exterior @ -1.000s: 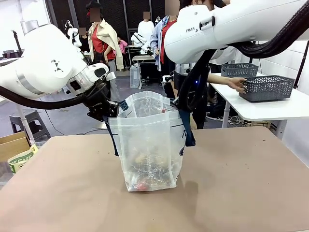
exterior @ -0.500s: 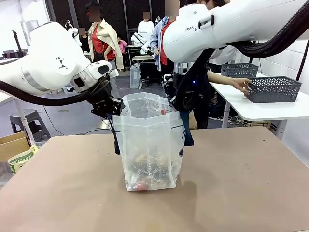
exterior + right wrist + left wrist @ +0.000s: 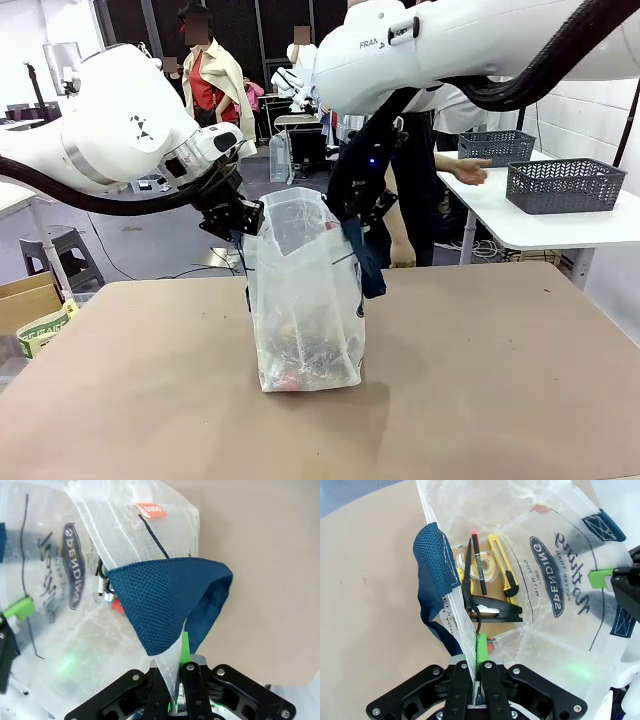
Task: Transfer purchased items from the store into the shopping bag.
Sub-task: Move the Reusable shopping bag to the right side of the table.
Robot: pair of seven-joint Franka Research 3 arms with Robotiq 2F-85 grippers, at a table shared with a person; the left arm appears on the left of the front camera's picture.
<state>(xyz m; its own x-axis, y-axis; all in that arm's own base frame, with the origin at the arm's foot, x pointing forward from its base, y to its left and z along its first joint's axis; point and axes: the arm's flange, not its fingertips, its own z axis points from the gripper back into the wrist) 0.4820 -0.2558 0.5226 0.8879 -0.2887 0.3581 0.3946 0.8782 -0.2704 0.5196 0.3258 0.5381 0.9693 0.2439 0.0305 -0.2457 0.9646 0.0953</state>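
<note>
On table [image 3: 500,380], shopping bag [image 3: 305,300] upright, rim clamped by left pincer [image 3: 475,655] and right pincer [image 3: 181,652]

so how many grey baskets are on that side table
2. The front basket sits on the white side table, near its edge; the rear basket stands behind it, by the person's hand. More may be hidden.

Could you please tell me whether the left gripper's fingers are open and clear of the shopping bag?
No, the left gripper is pinched shut on the rim of the shopping bag, beside its navy handle.
</note>
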